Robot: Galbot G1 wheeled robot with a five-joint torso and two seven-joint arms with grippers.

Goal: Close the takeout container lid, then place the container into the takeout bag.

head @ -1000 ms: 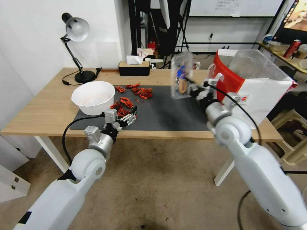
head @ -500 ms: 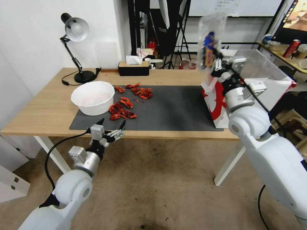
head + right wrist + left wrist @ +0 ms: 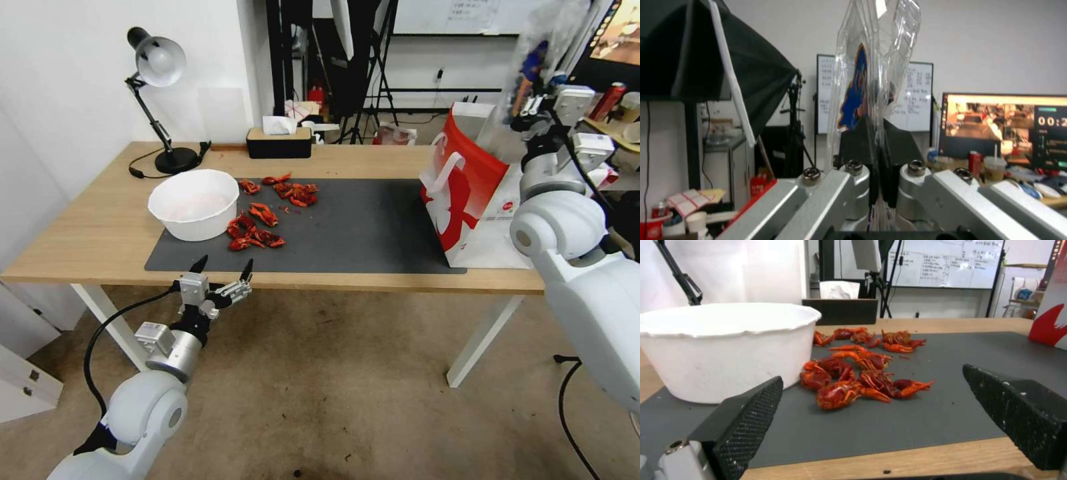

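Holding the takeout container (image 3: 541,52) high in the air, the right gripper (image 3: 528,107) has its fingers pinched together on the clear clamshell's edge, which the right wrist view shows squeezed flat between the two dark pads (image 3: 862,140), with a blue-edged patch visible through the plastic (image 3: 871,60). The container hangs above the open mouth of the takeout bag (image 3: 467,200), which stands upright at the right end of the dark mat (image 3: 360,227) on the wooden table (image 3: 87,233). The left gripper (image 3: 223,269) sits low, just off the table's near edge, its fingers (image 3: 746,420) spread apart and holding nothing. Beyond it on the mat lie red crawfish pieces (image 3: 853,380) beside a white bowl (image 3: 193,203). A desk lamp (image 3: 157,100) and a tissue box (image 3: 279,140) stand at the table's far side.
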